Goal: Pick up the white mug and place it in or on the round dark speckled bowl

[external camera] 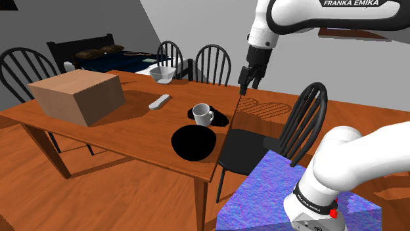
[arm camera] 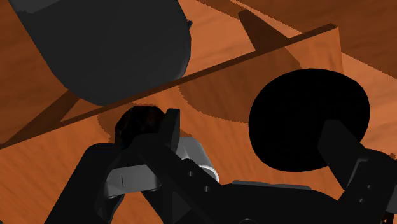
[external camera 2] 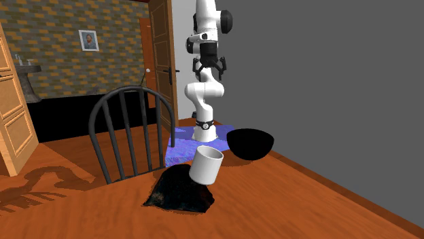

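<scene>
tan box-shaped block sits at the shoulder view's left on the brown wooden table, well apart from the work and, i judge, no obstacle; next to the right lie a flat grey bar and, further back, a pale shallow bowl, both off the likely path; then the white mug, the thing to be lifted, stands on a crumpled black mat near the table's right edge, handle turned toward the shoulder view's right; in the second exterior view it leans, probably because the mat beneath it is uneven, so a grasp may need to allow for the tilt; just in front of it, near but apart, rests the round dark bowl, drawn plain black with no speckle visible, mouth up and ready to receive the mug; further right the all-black two-finger gripper hangs high over the table's edge, pointing down, its fingers spread apart and holding nothing, which reads as an approach not yet begun; a descent toward the mug's rim or side seems the next need; a black spindle-back chair is tucked under that edge; at the lower right stands the blue mottled stand.
</scene>
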`<action>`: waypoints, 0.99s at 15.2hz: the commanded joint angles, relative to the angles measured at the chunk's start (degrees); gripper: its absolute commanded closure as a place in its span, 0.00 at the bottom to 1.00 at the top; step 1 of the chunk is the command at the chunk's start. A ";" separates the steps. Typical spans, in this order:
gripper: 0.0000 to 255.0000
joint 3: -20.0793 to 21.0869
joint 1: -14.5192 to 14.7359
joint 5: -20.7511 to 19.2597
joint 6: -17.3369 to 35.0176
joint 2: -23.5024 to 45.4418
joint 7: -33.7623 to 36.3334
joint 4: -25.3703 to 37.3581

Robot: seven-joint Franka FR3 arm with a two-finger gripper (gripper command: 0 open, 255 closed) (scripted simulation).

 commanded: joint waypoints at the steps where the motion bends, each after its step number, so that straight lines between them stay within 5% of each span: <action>1: 0.00 0.00 0.00 0.00 0.00 0.00 0.00 0.00; 15: 0.00 4.62 -0.68 -3.06 20.57 28.13 6.84 7.62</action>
